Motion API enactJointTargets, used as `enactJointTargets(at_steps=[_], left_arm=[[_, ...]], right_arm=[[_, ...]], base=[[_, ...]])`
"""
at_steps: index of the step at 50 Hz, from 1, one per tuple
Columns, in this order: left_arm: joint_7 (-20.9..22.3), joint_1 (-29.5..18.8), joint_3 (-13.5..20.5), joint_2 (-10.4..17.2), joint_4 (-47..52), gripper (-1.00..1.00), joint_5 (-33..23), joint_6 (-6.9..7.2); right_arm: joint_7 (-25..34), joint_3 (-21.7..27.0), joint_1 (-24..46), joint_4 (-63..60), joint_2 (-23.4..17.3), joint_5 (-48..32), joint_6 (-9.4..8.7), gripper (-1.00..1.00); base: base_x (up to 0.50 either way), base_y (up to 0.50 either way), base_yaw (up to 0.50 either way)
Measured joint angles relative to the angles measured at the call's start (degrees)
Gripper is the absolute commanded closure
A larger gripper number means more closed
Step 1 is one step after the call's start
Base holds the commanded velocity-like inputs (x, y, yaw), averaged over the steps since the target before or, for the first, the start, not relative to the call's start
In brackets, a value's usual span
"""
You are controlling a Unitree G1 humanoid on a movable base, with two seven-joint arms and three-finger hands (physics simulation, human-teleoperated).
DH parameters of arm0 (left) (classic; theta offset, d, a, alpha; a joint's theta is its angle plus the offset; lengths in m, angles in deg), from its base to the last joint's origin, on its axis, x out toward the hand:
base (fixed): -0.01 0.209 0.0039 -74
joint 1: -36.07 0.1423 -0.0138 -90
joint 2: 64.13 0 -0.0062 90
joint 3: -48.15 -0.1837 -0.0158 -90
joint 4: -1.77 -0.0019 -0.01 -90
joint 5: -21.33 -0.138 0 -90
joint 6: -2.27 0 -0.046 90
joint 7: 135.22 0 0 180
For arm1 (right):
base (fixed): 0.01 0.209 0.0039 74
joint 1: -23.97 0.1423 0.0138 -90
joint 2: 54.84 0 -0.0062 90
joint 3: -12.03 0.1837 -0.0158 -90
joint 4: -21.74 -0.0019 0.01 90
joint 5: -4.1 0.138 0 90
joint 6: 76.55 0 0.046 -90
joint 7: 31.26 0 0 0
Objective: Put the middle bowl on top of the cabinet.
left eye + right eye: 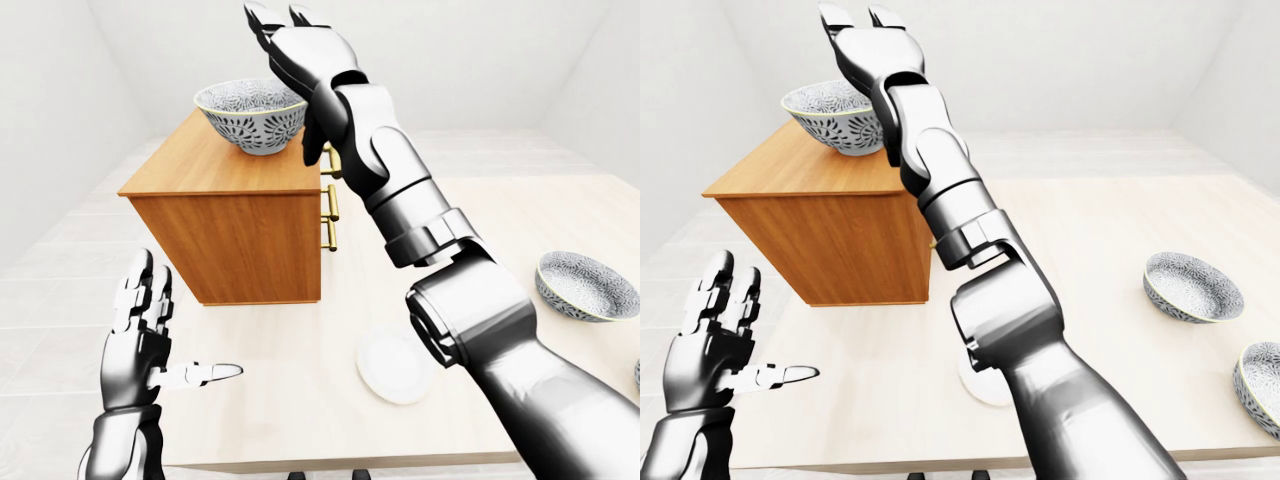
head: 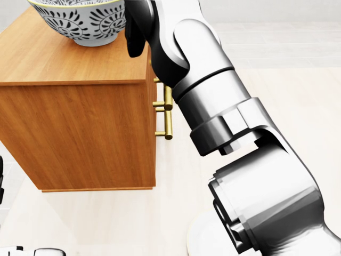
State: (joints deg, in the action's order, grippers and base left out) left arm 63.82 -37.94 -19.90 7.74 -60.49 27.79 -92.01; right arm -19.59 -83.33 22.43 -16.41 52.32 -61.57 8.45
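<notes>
We see a pale, matte beige worktop [image 1: 300,400], flat and broad. On it sits a boxy wood-grain cabinet [image 1: 240,235], warm orange-brown, with brass bar handles [image 1: 331,205] on the side facing the left-eye view's right. The right arm [image 1: 430,250], glossy silver metal with black joints, reaches up from the bottom right of that view and covers part of the cabinet's handle side. The middle bowl [image 1: 251,115] stands upright on the cabinet's top: round, deep, white ceramic with a dense dark floral pattern and a thin yellowish rim. The right hand [image 1: 300,45] is raised just beside and above the bowl's right rim, fingers [image 1: 262,18] spread wide, holding nothing, apart from the bowl. The left hand [image 1: 140,340] hovers low at the view's left, segmented chrome fingers upright, thumb out sideways, open wide and empty. Two more patterned bowls [image 1: 1192,285] [image 1: 1262,385] rest on the worktop at the right-eye view's right, well apart from the cabinet. A flat white round plate [image 1: 392,365] lies near the forearm, partly hidden.
</notes>
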Motion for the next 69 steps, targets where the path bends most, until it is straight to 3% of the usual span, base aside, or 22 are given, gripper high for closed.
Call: enactJointTargets(at_steps=[16,40,59,69], left_arm=[[0.0,-0.4,-0.2,0.2,-0.4,-1.0,0.2,0.07],[-0.1,0.3,-0.4,-0.1,1.9,-1.0,0.1,1.33],[-0.3,0.4,-1.1,-0.6,4.0,-1.0,-1.0,2.77],[-0.7,0.3,-2.4,-0.8,3.9,-1.0,-2.2,2.87]], right_arm=[[0.6,1.4,-0.3,-0.9,-3.2,0.2,0.0,-1.0],[1.5,2.9,-0.2,-1.7,-8.8,1.3,0.0,-1.0],[0.5,4.3,1.1,1.5,-15.1,1.8,0.0,-1.0],[0.2,6.1,2.6,2.6,-19.6,3.0,0.0,-1.0]], base=[[0.0,0.0,0.0],[0.0,0.0,0.0],[0.0,0.0,0.0],[0.0,0.0,0.0]])
